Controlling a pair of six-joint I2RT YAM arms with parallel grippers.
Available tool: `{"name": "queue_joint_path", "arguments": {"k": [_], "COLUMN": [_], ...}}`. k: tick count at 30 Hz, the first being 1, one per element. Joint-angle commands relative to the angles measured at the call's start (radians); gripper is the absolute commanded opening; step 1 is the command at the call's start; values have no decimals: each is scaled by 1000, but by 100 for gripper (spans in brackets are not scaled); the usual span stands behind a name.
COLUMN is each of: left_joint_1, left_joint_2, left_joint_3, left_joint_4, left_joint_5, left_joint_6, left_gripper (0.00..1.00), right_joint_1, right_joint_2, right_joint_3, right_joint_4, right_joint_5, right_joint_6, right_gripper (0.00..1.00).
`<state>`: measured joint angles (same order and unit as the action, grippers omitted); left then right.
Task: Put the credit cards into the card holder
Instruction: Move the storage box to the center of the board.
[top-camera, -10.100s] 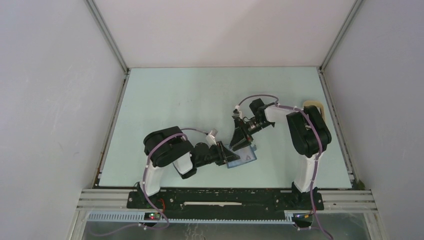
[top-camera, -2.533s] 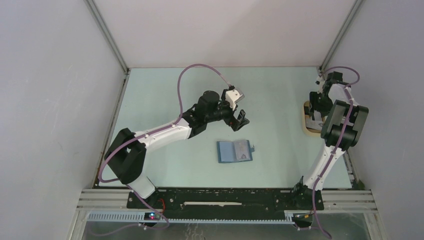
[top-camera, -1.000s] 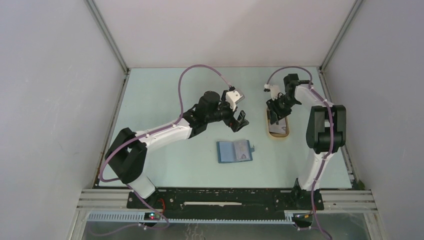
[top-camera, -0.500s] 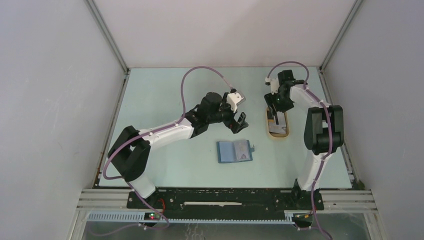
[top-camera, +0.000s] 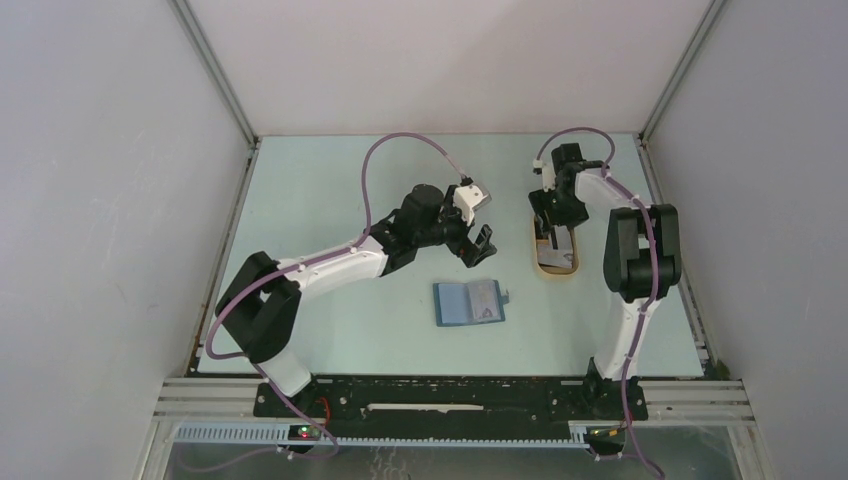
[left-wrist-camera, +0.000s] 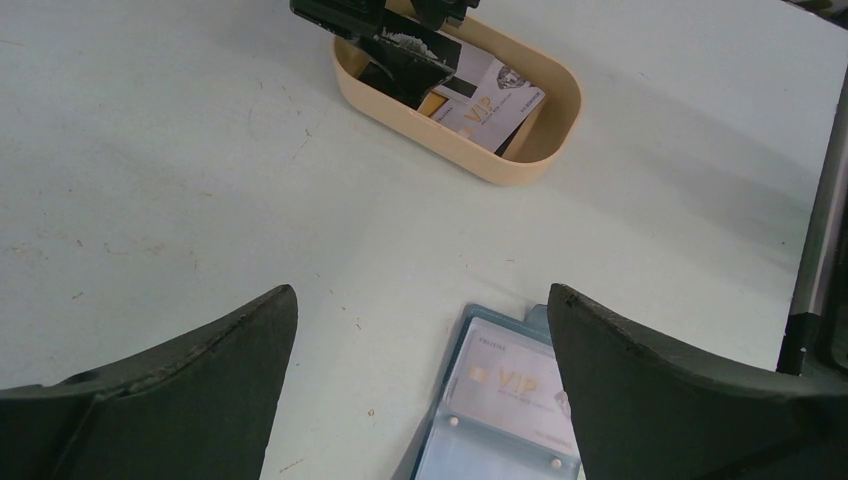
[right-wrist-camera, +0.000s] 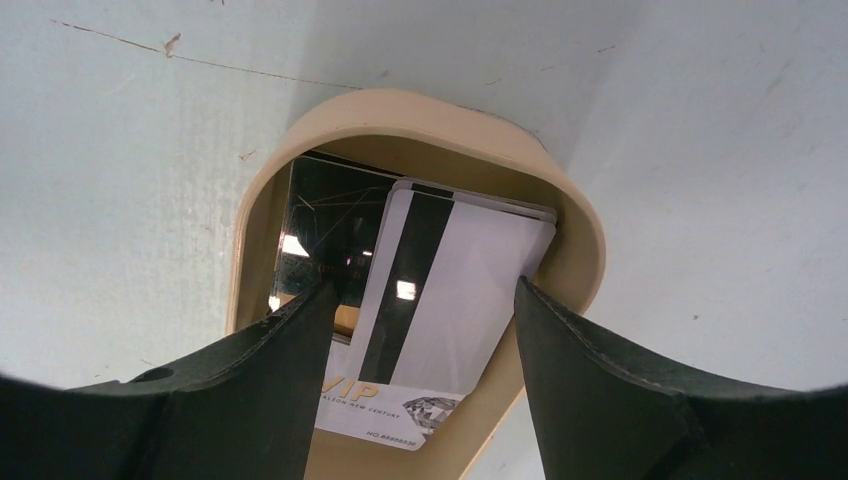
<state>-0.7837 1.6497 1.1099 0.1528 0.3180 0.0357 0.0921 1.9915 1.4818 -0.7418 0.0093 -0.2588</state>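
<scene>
Right tool spread over beige tray; left tool wide open above tabletop; card holder unfolded mid-tabletop. Left wrist: holder near left tool, apart. Right wrist: credit cards lie loose in tray, ungripped

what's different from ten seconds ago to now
The right gripper brought the beige tray from the right edge toward the middle, and its jaws have opened over the cards. The left gripper lifted off the card holder, jaws open. The card holder lies open, about where it was.
</scene>
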Motion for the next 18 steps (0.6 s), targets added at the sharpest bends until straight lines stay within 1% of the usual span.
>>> {"name": "queue_joint_path", "arguments": {"k": [1, 4, 11, 18], "left_joint_1": [2, 3, 3, 2], "left_joint_2": [-4, -4, -5, -5], "left_joint_3": [61, 61, 61, 61], "left_joint_4": [8, 7, 6, 4], "left_joint_5": [3, 3, 2, 0], "left_joint_6": [24, 25, 26, 27], "left_gripper": [100, 100, 100, 100], "right_joint_1": [3, 11, 81, 98], "right_joint_2": [29, 35, 17, -29], "right_joint_3": [34, 32, 27, 21], "right_joint_4": [-44, -57, -70, -54], "right_joint_5": [-31, -76, -113, -61], "right_joint_6": [25, 5, -64, -75], "right_gripper": [75, 74, 68, 71]}}
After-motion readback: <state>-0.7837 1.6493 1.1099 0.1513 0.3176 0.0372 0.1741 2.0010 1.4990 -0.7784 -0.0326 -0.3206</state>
